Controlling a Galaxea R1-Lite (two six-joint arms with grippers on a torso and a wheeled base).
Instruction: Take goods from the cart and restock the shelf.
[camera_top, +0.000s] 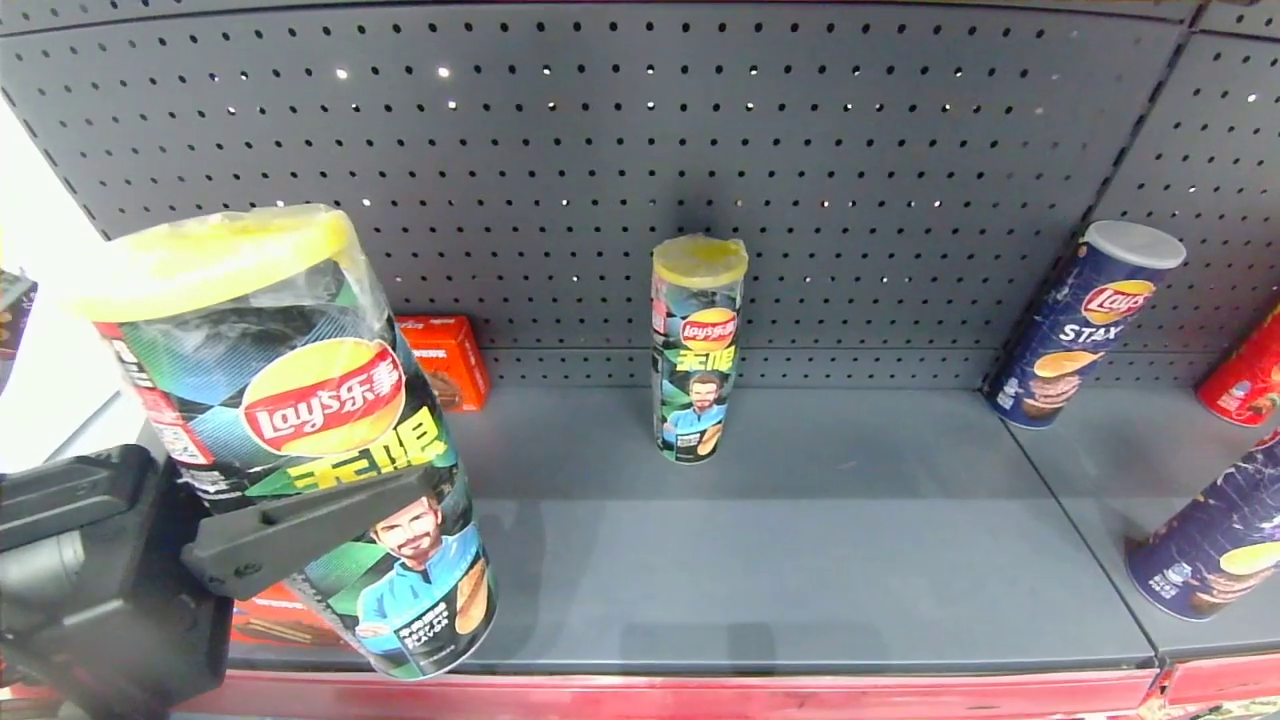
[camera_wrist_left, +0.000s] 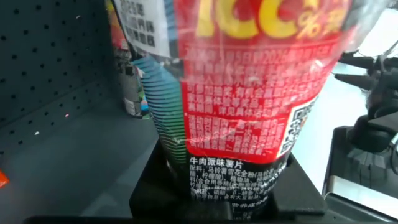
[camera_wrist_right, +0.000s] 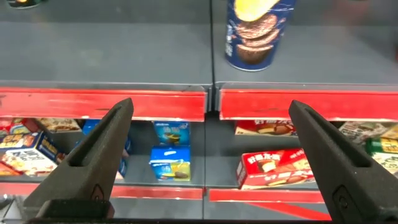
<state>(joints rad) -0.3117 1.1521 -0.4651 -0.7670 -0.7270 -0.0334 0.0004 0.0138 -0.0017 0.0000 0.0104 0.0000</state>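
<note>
Lower left of the frame, we see a yellow-lidded, plastic-wrapped chips can (camera_top: 290, 420), green and black, clamped in the left gripper (camera_top: 335, 525) and tilted over the front edge of the grey shelf (camera_top: 820, 570). A matching can (camera_top: 698, 350) stands upright mid-frame, toward the shelf's back.

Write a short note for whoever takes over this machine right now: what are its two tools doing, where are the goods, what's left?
Left tool: shut on a green chip can, held over the front left edge of the shelf.
Right tool: open, empty, facing the shelf's red front edge.
Done: one matching can stands at the back middle of the shelf.
To do: set the held can down on the shelf, probably beside its match, and let go.
</note>
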